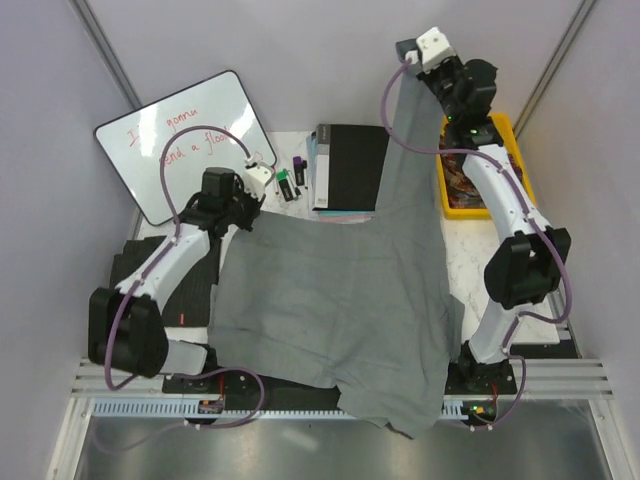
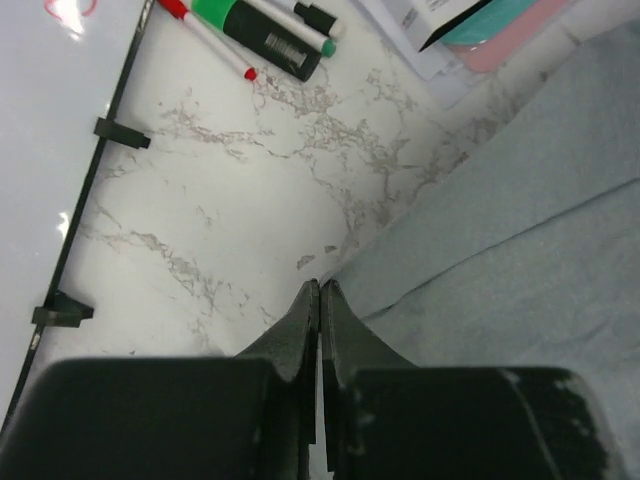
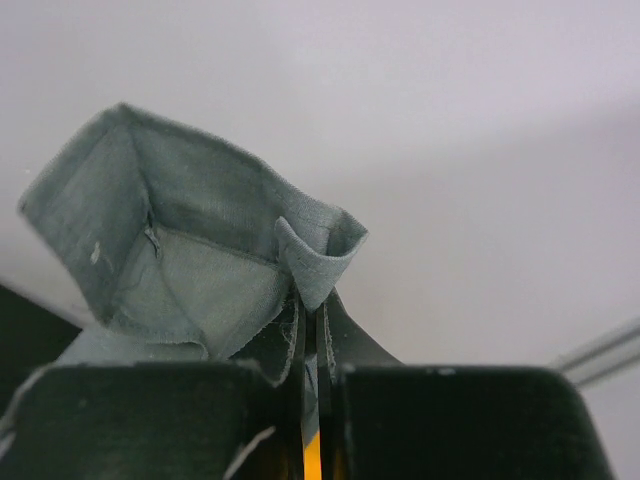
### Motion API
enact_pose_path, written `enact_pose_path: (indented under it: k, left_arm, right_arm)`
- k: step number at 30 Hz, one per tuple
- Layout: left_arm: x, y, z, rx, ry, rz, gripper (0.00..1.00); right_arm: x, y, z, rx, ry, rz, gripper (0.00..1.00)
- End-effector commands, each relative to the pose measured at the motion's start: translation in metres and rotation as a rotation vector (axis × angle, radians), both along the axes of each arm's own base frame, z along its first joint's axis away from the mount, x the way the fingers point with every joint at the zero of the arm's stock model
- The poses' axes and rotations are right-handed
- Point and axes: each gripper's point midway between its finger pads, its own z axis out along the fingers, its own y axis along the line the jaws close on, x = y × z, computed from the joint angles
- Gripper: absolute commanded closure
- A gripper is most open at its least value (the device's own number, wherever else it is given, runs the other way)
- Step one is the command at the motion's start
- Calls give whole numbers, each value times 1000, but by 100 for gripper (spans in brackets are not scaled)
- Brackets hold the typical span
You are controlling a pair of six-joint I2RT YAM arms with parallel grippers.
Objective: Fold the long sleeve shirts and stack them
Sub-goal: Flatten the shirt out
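Note:
The plain mid-grey shirt [image 1: 330, 300] lies spread over the table, its near hem hanging over the front edge. One sleeve [image 1: 412, 130] is lifted steeply toward the back right. My right gripper [image 1: 415, 62] is raised high there, shut on the sleeve's cuff [image 3: 315, 262], which folds over the fingertips [image 3: 340, 330]. My left gripper [image 1: 250, 200] is low at the shirt's far left corner. In the left wrist view its jaws [image 2: 320, 288] are shut, with the cloth's edge [image 2: 480, 260] running out from the tips. The striped charcoal shirt lies folded at the left, under my left arm.
A whiteboard [image 1: 185, 140] lies at the back left, with markers [image 1: 290, 180] beside it. A black book with a teal edge [image 1: 350, 165] sits at the back middle, partly under the shirt. A yellow bin [image 1: 478, 165] stands at the back right.

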Motion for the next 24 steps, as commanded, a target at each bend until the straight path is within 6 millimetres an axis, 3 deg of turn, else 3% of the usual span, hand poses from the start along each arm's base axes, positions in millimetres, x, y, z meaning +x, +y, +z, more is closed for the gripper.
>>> enact_pose_path:
  k: [1, 3, 4, 7, 11, 14, 19, 20, 22, 24]
  left_arm:
    - [65, 9, -1, 39, -129, 21, 98]
    - [84, 19, -2, 43, -150, 39, 98]
    - [92, 23, -15, 49, -122, 44, 98]
    - [108, 38, -29, 50, -88, 66, 98]
    - [108, 36, -42, 38, -56, 37, 98]
    - [107, 30, -49, 15, -34, 17, 98]
    - [114, 38, -57, 21, -25, 60, 98]
    - [116, 41, -57, 25, -29, 75, 98]
    - [121, 43, -61, 15, -16, 100, 98]
    - [130, 50, -57, -4, -5, 139, 98]
  right_arm:
    - [16, 15, 20, -96, -129, -30, 100]
    - [33, 22, 9, -112, -118, -31, 100]
    - [38, 19, 6, -110, -109, -53, 100]
    - [58, 27, -4, -124, -89, -61, 100]
    - [78, 40, -28, -186, -69, -63, 100]
    - [90, 43, -33, -187, -81, -89, 100]
    - [97, 51, -49, -176, -55, -106, 100]
    - [96, 53, -60, -183, -36, -103, 100]
    - [97, 57, -65, -203, -45, -111, 100]
    - [108, 49, -57, -190, -77, -166, 100]
